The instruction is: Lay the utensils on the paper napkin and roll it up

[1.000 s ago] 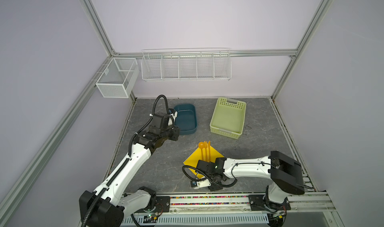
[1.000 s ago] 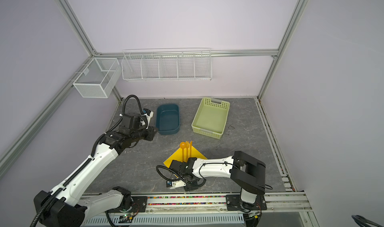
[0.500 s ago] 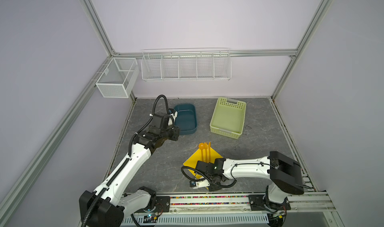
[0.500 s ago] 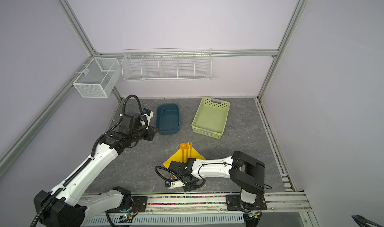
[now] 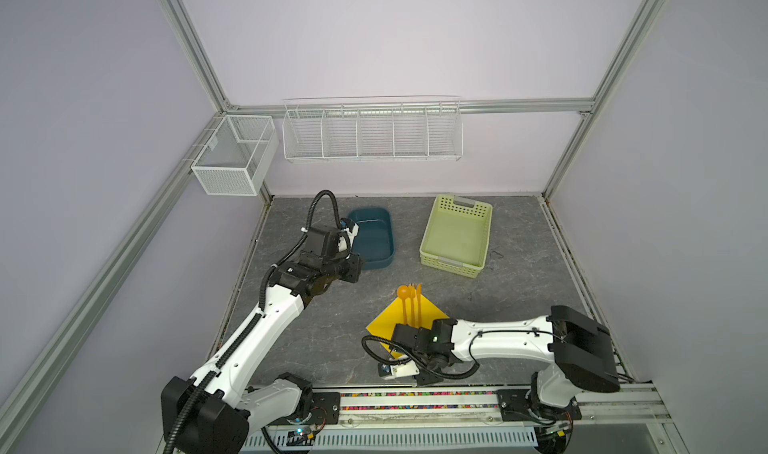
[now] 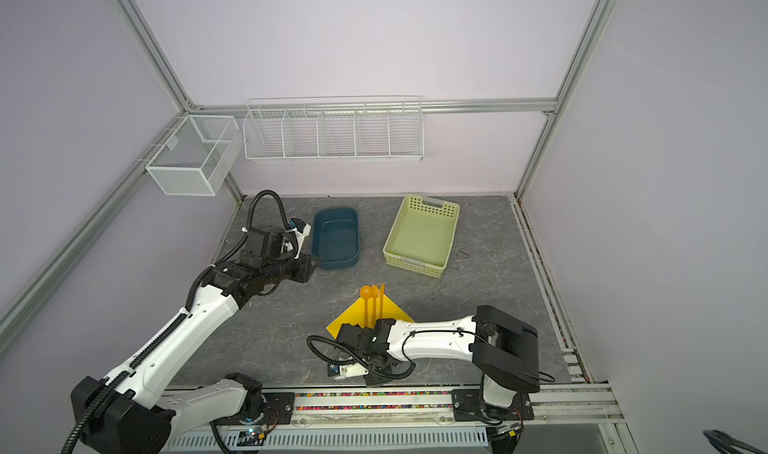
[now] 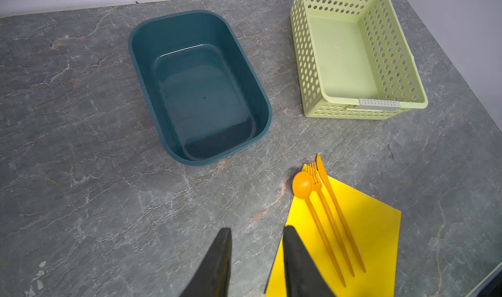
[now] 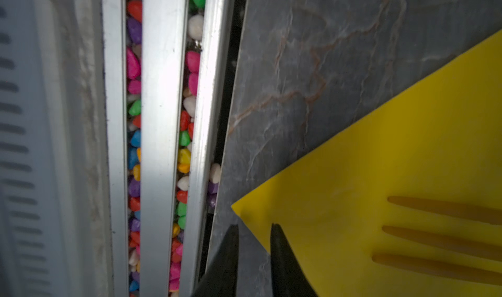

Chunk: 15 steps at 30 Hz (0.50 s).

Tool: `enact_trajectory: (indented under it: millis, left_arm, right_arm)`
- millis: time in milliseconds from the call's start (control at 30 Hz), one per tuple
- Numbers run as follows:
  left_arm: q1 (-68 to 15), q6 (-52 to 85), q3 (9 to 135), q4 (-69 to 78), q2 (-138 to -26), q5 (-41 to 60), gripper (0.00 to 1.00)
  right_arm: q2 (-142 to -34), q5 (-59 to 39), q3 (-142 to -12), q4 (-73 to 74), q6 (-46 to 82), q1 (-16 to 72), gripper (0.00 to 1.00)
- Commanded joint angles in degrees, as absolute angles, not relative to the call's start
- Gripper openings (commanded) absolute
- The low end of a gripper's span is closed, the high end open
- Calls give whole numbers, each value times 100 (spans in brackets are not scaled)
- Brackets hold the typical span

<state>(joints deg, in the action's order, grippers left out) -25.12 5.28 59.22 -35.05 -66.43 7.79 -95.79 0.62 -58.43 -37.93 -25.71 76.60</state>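
Near the lower middle of both top views, the paper napkin [image 5: 386, 324] lies flat on the grey table [image 5: 332, 335], turned so that it looks like a diamond. On it the utensils [image 5: 411, 308] lie side by side along the diagonal. The spoon [image 7: 303, 185], the fork [image 7: 316, 184] and the knife [image 7: 326, 179] are close together and parallel. Their heads reach a little over the upper corner of the napkin, and their handle ends point to the lower corner. I think they are laid like this so that the paper can wrap around them as one bundle.

The right gripper [image 8: 254, 225] is down at this lower corner, close to the rail [image 8: 163, 119]. Its jaws are only a little apart. One finger is over the table and one over the yellow edge, and I see no paper pinched between them. This looks like preparation to lift the corner and begin the fold or the roll.

The left gripper [image 7: 256, 228] hovers at the left middle of the top views, near the blue tub [image 5: 376, 263], with jaws apart and nothing in them. Probably it is held aside so that it does not disturb the napkin. The green basket [image 5: 453, 266], in the upper right part of the table, seems to have no part in this step.
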Motion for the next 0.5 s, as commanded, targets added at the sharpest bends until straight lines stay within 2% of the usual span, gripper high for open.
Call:
enact_trajectory:
  millis: [0,467]
  left_arm:
    - [-2488,475,5887,-3533,-6649,826,33]
    - [-2492,466,5886,-3552,-6601,798,33]
  right_arm:
    - [-9660,-27,-5884,-3756,-2468,7751,26]
    - [-9920,295,-5783,-3674,-2424,7791,25]
